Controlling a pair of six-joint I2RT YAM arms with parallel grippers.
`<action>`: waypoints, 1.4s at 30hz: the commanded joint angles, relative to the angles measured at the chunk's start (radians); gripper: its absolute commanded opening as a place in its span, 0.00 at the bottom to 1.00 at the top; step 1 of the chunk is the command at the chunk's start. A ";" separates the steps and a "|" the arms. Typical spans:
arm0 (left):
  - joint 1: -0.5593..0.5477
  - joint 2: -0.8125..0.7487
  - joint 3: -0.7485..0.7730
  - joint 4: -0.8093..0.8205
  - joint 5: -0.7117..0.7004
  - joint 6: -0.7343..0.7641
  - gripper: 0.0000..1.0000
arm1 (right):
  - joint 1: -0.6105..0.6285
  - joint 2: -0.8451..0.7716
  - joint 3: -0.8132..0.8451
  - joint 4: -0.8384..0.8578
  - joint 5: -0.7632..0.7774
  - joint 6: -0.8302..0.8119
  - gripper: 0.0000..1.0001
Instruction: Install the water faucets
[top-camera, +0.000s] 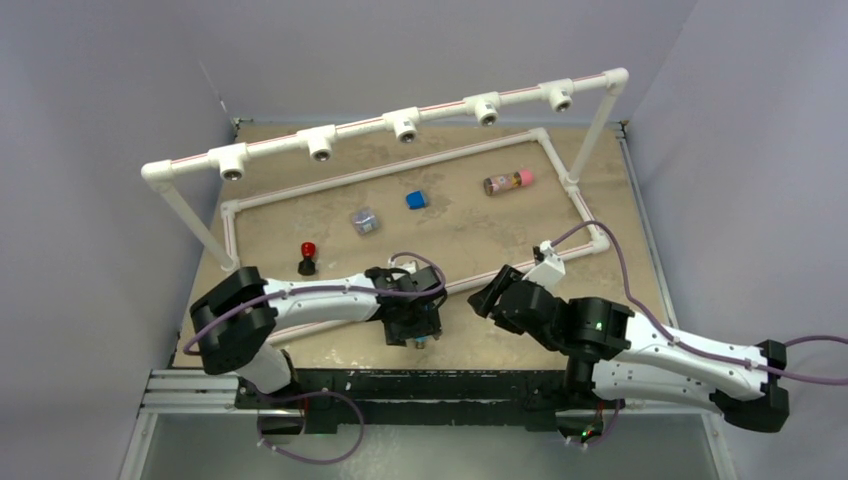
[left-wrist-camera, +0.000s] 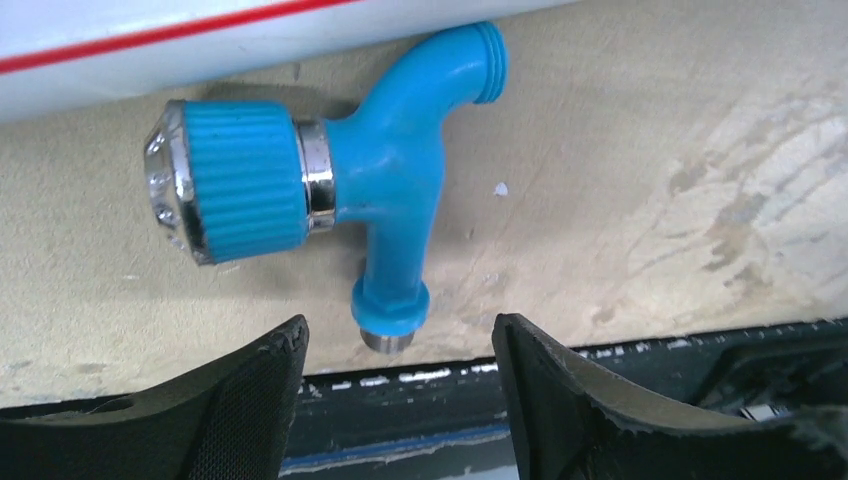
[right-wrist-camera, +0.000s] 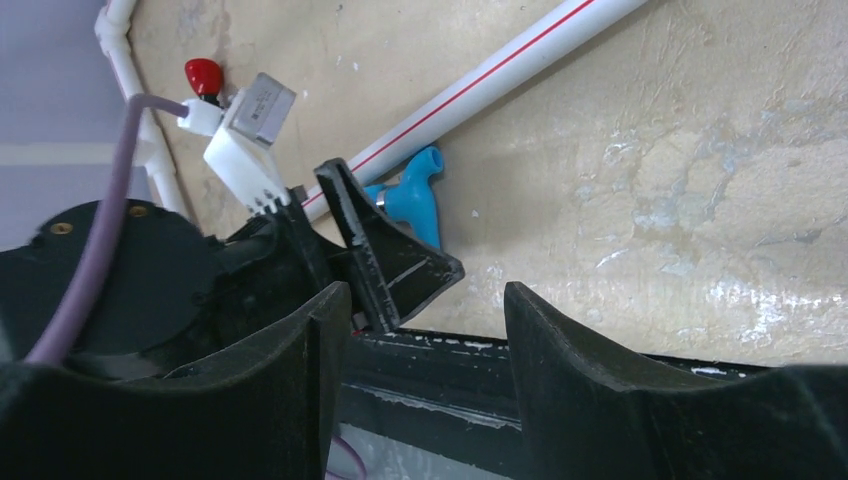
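Note:
A light-blue water faucet (left-wrist-camera: 390, 180) lies flat on the tabletop against a white floor pipe (left-wrist-camera: 200, 40), its ribbed knob pointing left and its threaded end up. My left gripper (left-wrist-camera: 400, 335) is open, and the spout's metal tip sits just ahead of the gap between the fingers without touching them. In the top view the left gripper (top-camera: 413, 335) points down at the table's near edge and covers the faucet. My right gripper (right-wrist-camera: 425, 300) is open and empty. It hovers to the right of the faucet (right-wrist-camera: 415, 200), beside the left gripper.
A raised white pipe (top-camera: 400, 125) with several open tee sockets spans the back. On the table inside the floor frame lie a dark-blue cube (top-camera: 416, 199), a brown cylinder with a pink cap (top-camera: 507, 182), a small clear piece (top-camera: 366, 221) and a red-topped piece (top-camera: 307, 257).

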 joint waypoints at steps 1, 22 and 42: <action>-0.038 0.069 0.047 -0.050 -0.102 -0.123 0.67 | -0.002 -0.026 -0.007 -0.011 0.013 -0.014 0.61; -0.095 0.219 0.135 -0.170 -0.252 -0.126 0.45 | -0.002 -0.058 -0.026 0.004 -0.006 -0.027 0.61; -0.096 0.125 0.093 -0.154 -0.278 0.028 0.00 | -0.003 -0.069 -0.027 0.003 -0.024 -0.041 0.60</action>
